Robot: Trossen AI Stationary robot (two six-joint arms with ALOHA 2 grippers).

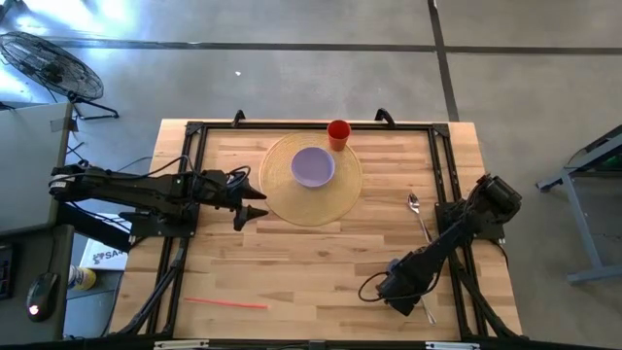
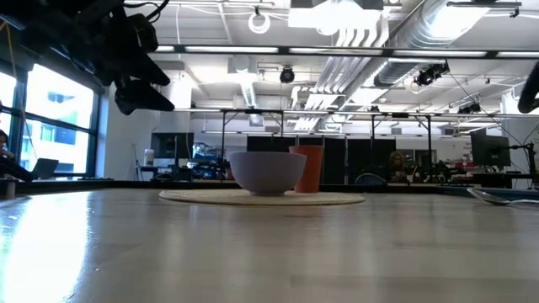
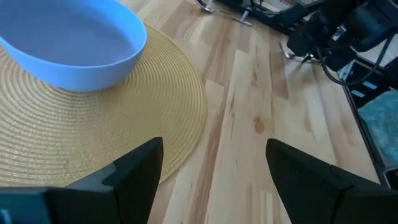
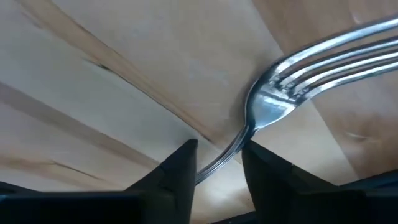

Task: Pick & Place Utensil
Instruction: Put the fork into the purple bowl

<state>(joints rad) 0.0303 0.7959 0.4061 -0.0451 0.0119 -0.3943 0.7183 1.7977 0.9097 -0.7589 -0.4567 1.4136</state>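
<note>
Grasp step: right end effector (image 4: 217,165) low at surface's (image 1: 321,262) right edge, fingers straddling fork (image 4: 292,81) handle, not yet clamped. Left end effector (image 3: 214,171) spread wide, empty, beside placemat (image 1: 311,180). Next: pinch handle, lift, carry toward bowl (image 1: 313,166).

The silver metal fork (image 4: 292,81) is cut off by the right wrist frame; its handle is visible between the right gripper (image 4: 219,167) fingers, grip contact undetermined.
</note>
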